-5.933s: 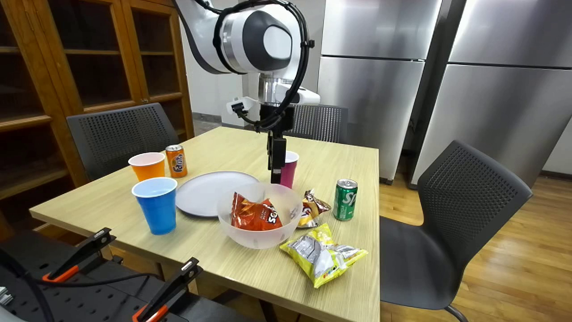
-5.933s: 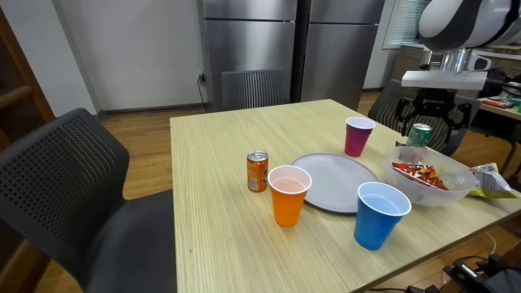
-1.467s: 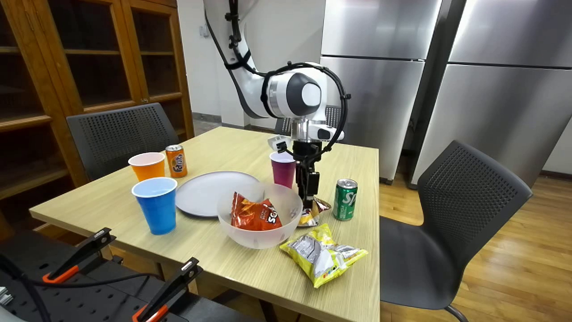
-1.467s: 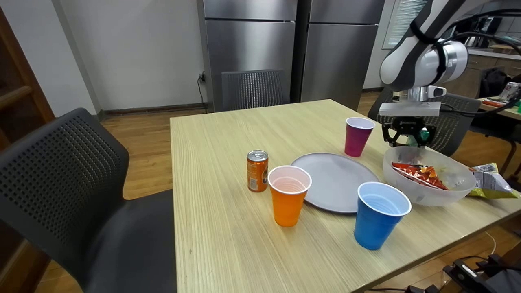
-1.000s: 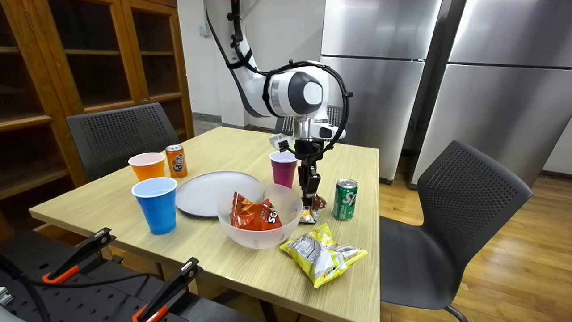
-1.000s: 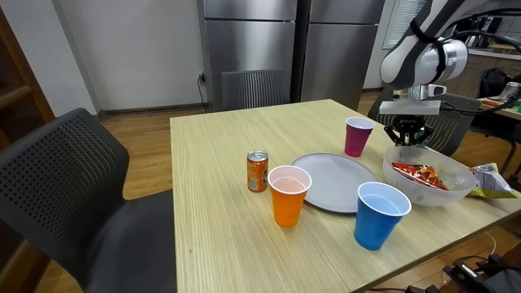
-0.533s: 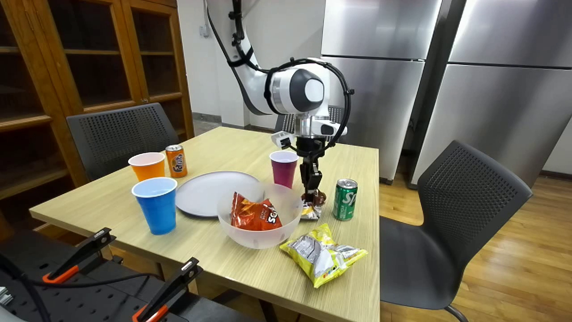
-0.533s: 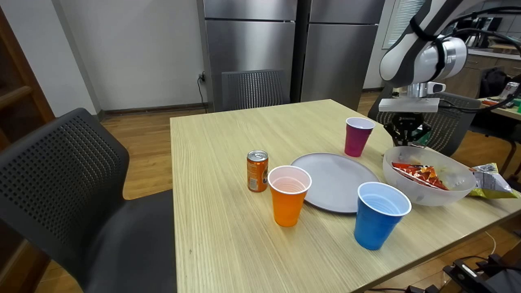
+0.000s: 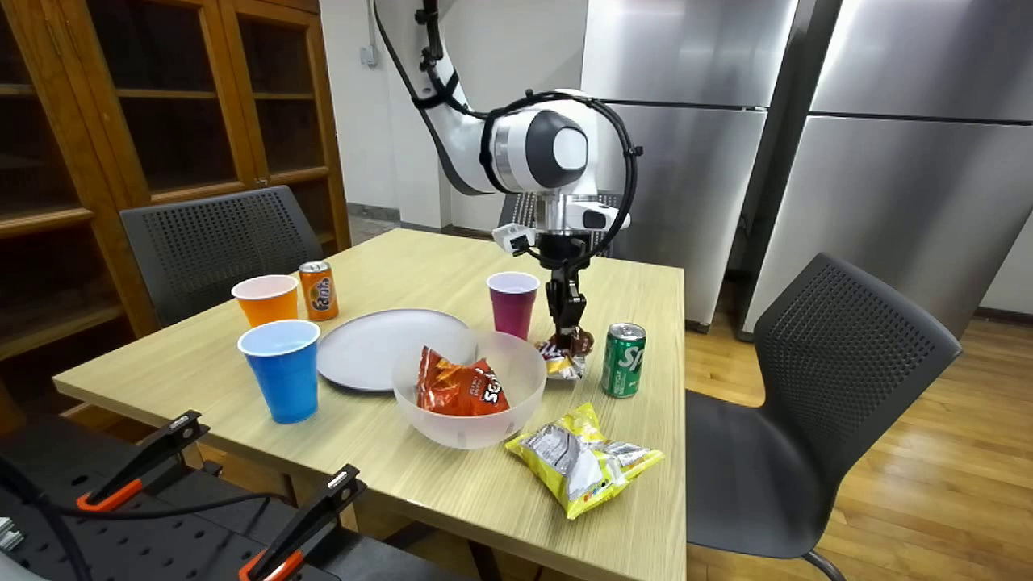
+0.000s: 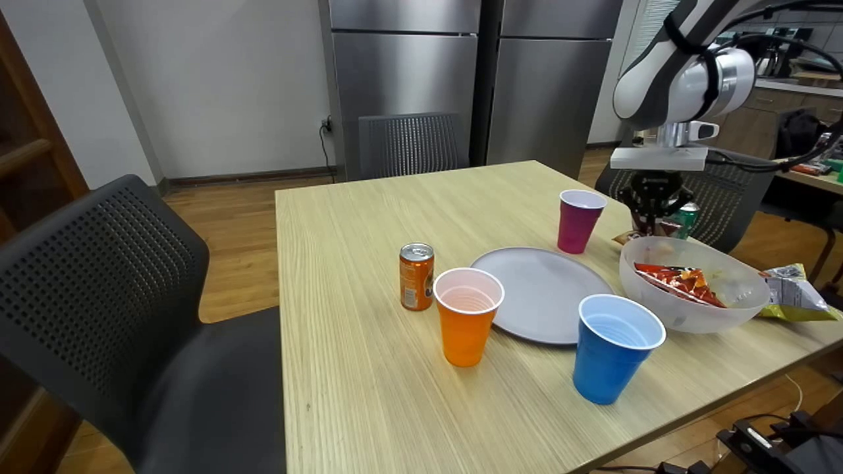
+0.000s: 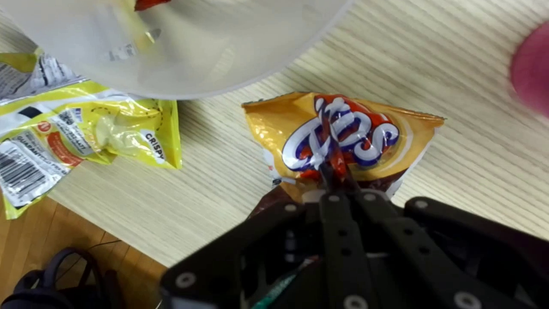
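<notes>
The snack bag (image 9: 562, 367) and gripper (image 9: 566, 337) sit higher than earlier, left of the green can (image 9: 624, 361), in an exterior view; in an exterior view, beyond the bowl (image 10: 691, 320); wrist view: jaws closed, pinching the snack bag

The gold bag (image 11: 364, 137) shades into dark brown, its white letters edged in blue over a red patch. The jaws are black. The yellow bag (image 11: 98, 133) carries silver and white panels and black barcode stripes; the red bag (image 9: 456, 387) shows white letters. The bowl (image 9: 468, 433) is milky white, the plate (image 9: 367, 351) pale grey. The purple cup (image 9: 511, 313), orange cup (image 10: 464, 336) and blue cup (image 10: 604, 368) are plain outside, pale inside. The green can (image 9: 624, 363), white-lettered, and the orange can (image 10: 416, 283) have silver tops. Straight grain streaks the pale table (image 10: 369, 395).
</notes>
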Controlling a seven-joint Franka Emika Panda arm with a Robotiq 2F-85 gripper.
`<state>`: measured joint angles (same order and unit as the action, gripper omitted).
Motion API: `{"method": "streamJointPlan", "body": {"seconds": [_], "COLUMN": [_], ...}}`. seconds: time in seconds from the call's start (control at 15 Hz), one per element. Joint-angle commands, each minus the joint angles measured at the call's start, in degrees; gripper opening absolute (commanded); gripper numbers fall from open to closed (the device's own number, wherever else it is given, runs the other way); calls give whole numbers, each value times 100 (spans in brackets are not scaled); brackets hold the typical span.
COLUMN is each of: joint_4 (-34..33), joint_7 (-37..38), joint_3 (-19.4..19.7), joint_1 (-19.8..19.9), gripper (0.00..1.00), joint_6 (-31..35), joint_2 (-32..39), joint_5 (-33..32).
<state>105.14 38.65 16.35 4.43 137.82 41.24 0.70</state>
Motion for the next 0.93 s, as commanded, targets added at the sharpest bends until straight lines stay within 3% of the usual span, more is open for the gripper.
{"method": "streamJointPlan", "body": {"seconds": [0.0,0.87], "joint_4": [36,647], "joint_7": [-85,-74], "joint_3": [-22,-13], "joint_1": [-3,-66], "gripper": [0,0], "joint_6": [-67,372], "joint_2": [-253,-1081], "joint_5": [73,4]}}
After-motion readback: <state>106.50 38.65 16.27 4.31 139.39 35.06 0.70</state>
